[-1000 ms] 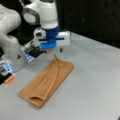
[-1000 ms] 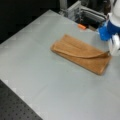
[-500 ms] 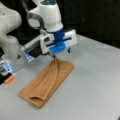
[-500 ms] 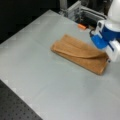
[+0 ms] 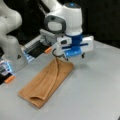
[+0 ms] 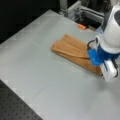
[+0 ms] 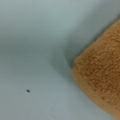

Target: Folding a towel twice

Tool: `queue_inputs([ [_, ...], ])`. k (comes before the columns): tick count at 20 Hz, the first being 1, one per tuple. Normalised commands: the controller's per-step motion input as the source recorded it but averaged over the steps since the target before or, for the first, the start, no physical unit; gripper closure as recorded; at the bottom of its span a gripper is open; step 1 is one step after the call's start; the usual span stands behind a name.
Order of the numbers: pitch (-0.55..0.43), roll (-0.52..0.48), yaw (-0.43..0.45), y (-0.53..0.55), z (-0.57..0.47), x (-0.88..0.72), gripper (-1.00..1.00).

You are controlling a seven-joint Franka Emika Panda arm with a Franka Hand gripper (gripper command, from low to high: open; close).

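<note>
The towel (image 5: 47, 80) lies on the grey table as a long orange-brown strip, one layer folded over the other with a raised crease along its length. In both front views my gripper (image 5: 72, 57) hangs just above the strip's far end (image 6: 72, 48), white and blue, its fingers apart with nothing between them (image 6: 108, 75). In the wrist view only a rounded folded corner of the towel (image 7: 100, 75) shows at the right, flat on the table; no fingers appear there.
My own white arm's base (image 5: 10, 45) stands at a front view's left beside a blue-lit device (image 5: 27, 53). Small orange pieces (image 5: 10, 79) (image 6: 81, 26) lie near the table's edge. A black perforated board (image 6: 15, 105) borders the table.
My gripper has moved toward a front view's right and slightly lower, from beside the towel's far end to over it. The towel has kept its shape and place.
</note>
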Motion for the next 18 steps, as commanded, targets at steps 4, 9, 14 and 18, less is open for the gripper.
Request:
queue_inputs([
  [4,0.253,-0.281,-0.031,0.19,-0.19,0.15,-1.00],
  [9,0.160,-0.269,0.116,0.01,-0.13,0.01,-1.00],
  [14,0.110,-0.237,0.183,-0.17,-0.13,-0.08,-1.00],
  [18,0.042,-0.179,0.203,-0.17,-0.15,-0.09,-1.00],
])
